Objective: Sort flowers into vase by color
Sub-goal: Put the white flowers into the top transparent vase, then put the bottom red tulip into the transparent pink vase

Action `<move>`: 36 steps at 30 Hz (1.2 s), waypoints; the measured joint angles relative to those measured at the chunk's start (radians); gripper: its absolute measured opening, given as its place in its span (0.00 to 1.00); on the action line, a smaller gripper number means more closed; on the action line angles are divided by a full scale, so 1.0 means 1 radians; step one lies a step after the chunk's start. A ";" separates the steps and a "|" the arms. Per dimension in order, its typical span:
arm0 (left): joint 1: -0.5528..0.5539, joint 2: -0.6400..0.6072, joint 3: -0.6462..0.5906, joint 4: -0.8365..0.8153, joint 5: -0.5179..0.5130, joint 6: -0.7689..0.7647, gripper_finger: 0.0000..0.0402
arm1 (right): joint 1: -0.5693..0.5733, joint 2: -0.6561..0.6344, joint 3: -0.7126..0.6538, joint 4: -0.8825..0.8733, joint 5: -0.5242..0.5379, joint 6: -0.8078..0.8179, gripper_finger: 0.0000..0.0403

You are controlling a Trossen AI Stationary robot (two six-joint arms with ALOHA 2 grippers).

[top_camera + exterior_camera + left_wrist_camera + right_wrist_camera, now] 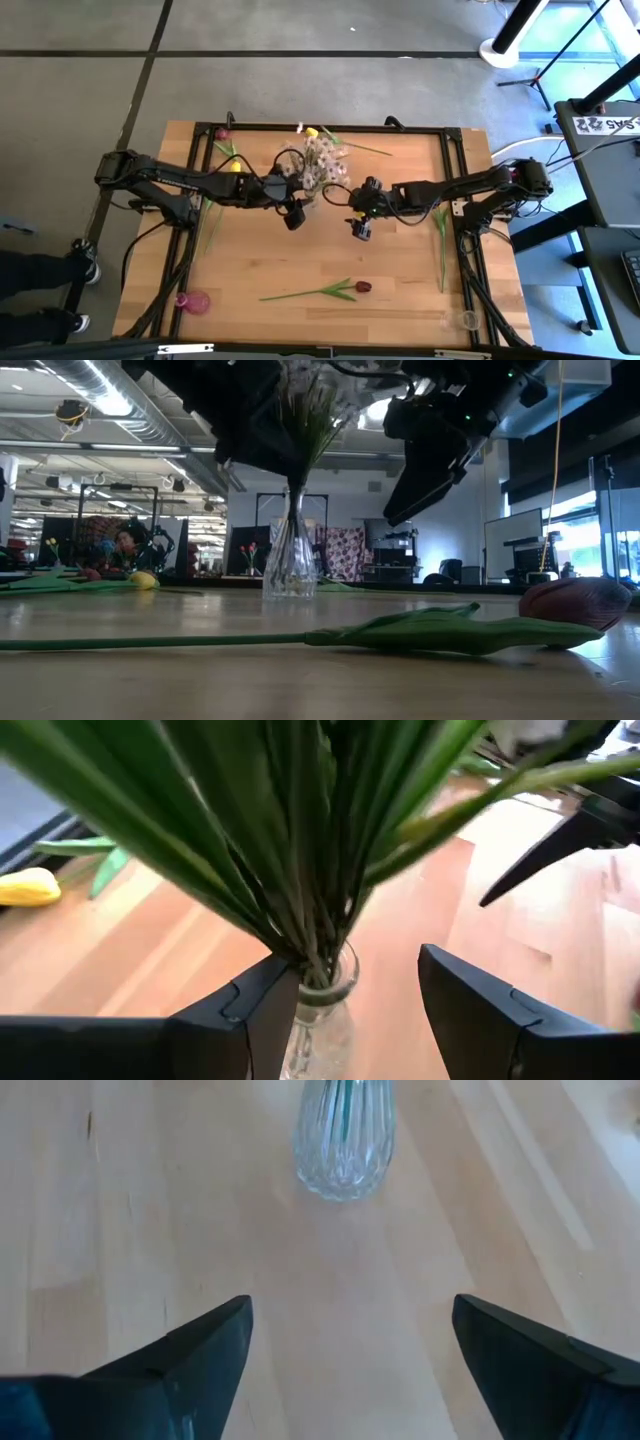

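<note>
A clear ribbed glass vase (290, 565) stands mid-table and holds a spray of tiny white-pink blossoms (320, 165) on green stems (300, 870). My left gripper (294, 214) is open at the vase's rim, with the stems between its fingers and close to one of them. My right gripper (362, 230) hovers open to the right of the vase (343, 1140) and holds nothing. A dark red tulip (363, 287) lies near the front edge on its stem and leaf (450, 630). Yellow tulips (312, 132) (143, 580) lie at the far side. My left gripper's fingers stand level on either side of the flower stems, at or just above the vase's rim (335, 975). One finger (262, 1005) is right beside the glass, but I cannot tell whether it touches. The vase stands upright on the table.
A small pink vase (195, 300) stands at the near left corner and a clear one (468, 320) at the near right. A dark pink bud (222, 133) lies at the far left, and a green stem (441, 240) along the right edge. Bare wood lies between the grippers and the red tulip.
</note>
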 joint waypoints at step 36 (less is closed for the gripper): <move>-0.530 0.073 0.031 -0.021 -0.016 -0.279 0.49 | 0.177 0.002 0.308 -0.654 -0.017 0.269 0.85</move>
